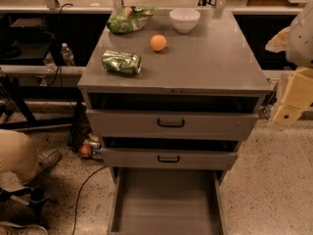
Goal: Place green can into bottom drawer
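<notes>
The green can (121, 62) is a dented green-and-silver drink can. It lies on its side on the left front part of the grey cabinet top (205, 62). The bottom drawer (166, 199) is pulled out wide below the two upper drawers, and its flat grey floor is bare. My gripper (289, 112) hangs at the right edge of the view, beside the cabinet's right front corner. It is far from the can and holds nothing that I can see.
An orange ball (158, 42), a crinkled green snack bag (128, 19) and a white bowl (185, 19) sit further back on the top. The two upper drawers (171, 124) stand slightly open. A person's leg (19, 153) and cables are on the floor at left.
</notes>
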Controlling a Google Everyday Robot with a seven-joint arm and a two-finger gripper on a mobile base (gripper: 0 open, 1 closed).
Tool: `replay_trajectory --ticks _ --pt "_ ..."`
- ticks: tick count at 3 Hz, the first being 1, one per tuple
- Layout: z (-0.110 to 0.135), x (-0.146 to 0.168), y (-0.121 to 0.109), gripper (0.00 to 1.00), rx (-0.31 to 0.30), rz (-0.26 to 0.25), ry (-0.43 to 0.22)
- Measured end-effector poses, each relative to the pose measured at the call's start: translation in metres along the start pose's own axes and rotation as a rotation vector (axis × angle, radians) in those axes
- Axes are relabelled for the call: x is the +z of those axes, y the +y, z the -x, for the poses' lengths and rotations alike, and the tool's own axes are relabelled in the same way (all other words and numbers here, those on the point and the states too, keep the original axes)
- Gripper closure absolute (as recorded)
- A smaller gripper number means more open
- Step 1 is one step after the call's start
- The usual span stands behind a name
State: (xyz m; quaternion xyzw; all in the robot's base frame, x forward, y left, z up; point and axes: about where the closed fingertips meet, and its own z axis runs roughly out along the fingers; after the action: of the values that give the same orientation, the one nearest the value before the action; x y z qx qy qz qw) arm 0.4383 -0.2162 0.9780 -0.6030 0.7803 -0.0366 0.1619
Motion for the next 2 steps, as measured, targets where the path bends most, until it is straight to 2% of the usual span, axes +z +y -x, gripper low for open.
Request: replay_trajectory --ticks 1,2 --pt "0.0 0.0 0.0 0.0 0.0 0.0 0.0" --pt "0.012 0.006 -0.019 0.0 0.0 -0.019 -0.032"
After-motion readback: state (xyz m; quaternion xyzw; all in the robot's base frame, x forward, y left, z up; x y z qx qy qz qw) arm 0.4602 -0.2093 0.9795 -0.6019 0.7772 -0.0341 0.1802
